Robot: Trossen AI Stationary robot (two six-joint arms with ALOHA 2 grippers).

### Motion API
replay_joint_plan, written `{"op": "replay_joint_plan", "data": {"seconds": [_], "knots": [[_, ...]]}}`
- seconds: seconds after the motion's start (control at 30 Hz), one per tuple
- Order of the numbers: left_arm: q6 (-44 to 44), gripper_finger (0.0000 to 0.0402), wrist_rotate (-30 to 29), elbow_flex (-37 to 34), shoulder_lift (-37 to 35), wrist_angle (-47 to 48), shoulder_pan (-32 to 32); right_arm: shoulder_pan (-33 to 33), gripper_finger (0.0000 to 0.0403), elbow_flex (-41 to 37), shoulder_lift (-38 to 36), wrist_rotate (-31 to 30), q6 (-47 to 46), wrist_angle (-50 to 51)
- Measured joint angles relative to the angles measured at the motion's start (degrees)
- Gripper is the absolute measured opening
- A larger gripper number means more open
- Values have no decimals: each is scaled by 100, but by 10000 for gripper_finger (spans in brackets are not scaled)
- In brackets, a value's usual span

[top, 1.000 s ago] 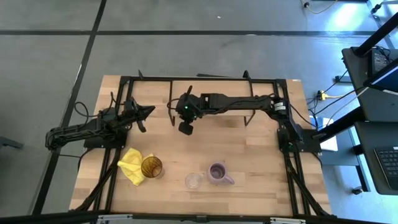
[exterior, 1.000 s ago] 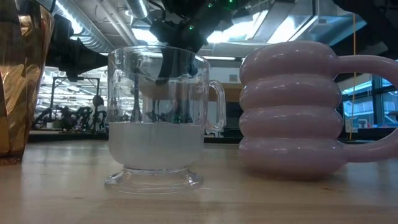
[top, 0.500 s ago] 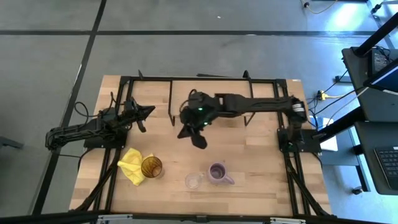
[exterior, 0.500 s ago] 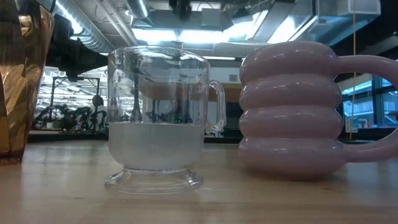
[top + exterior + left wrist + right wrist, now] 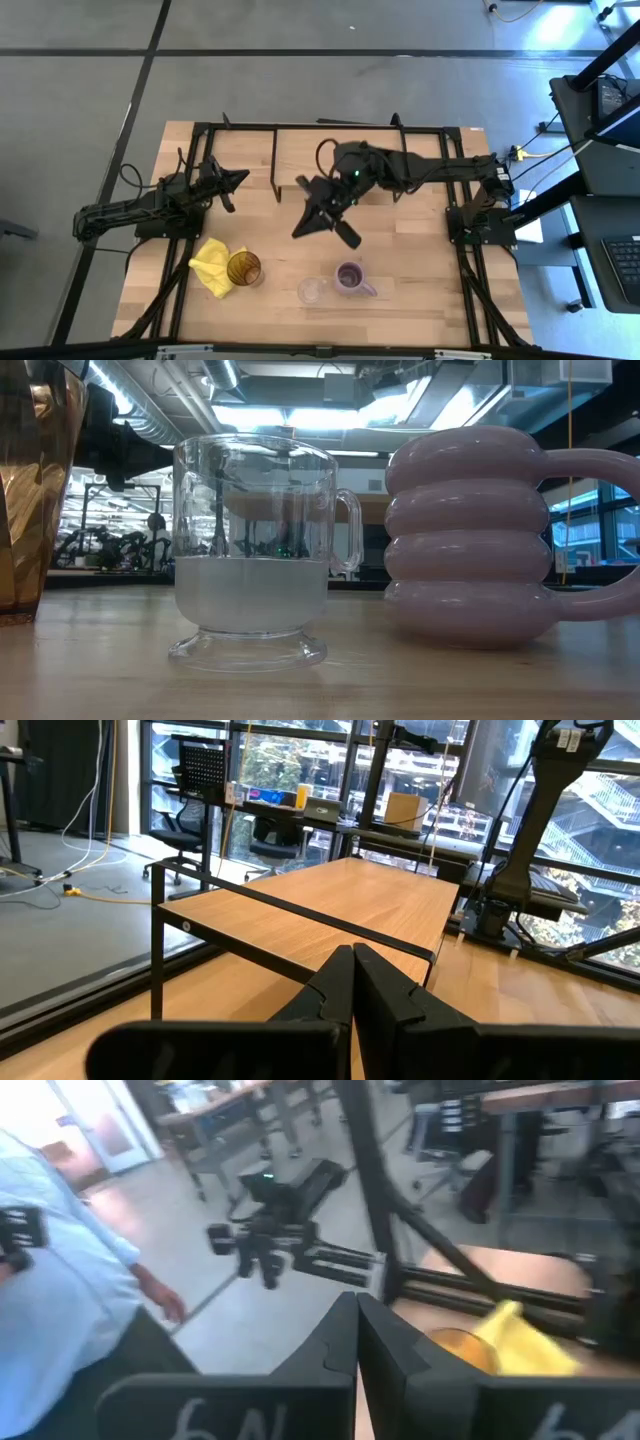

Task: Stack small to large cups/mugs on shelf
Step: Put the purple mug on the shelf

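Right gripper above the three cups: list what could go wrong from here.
1. The right gripper is shut and hangs over bare table; it must open before closing on anything.
2. The small clear glass cup stands right beside the ribbed purple mug, so fingers reaching one may knock the other.
3. The amber ribbed tumbler touches the yellow cloth, which could drag or tip it. The left gripper waits by the shelf.

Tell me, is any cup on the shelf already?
No: in the high view the amber tumbler, clear cup and purple mug all stand on the table, in front of the shelf.
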State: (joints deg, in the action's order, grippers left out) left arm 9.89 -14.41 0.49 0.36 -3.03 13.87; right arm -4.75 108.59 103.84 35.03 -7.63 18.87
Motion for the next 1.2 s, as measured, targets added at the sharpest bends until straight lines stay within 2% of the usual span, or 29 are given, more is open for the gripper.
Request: {"op": "replay_joint_plan", "data": {"seconds": [0.07,0.23,0.3,0.4,0.53,0.6,0.7,0.83,0.93,1.2], "knots": [[0,0,0,2,0,-2,-2,-126,8,-17,40,-14,-229,-46],[0,0,2,0,0,-7,-2,-330,8,20,94,-43,-407,-1462],[0,0,1,1,1,-6,0,-205,8,222,84,-230,-389,-1288],[0,0,2,0,0,-1,0,168,12,856,62,-819,63,473],[0,0,0,0,0,0,-2,233,33,1847,40,-2751,1032,3589],[0,0,-1,0,0,0,-2,119,47,2118,29,-3577,1080,4741],[0,0,-2,0,0,0,-2,-27,67,2438,40,-4339,558,6115],[0,0,-4,1,0,-1,-1,-330,86,2562,30,-4451,-431,6900],[0,0,-4,0,0,0,-1,-657,91,2497,41,-4493,-1079,7123],[0,0,-4,0,0,0,0,-1305,92,1313,42,-4586,-2265,7113]]}}
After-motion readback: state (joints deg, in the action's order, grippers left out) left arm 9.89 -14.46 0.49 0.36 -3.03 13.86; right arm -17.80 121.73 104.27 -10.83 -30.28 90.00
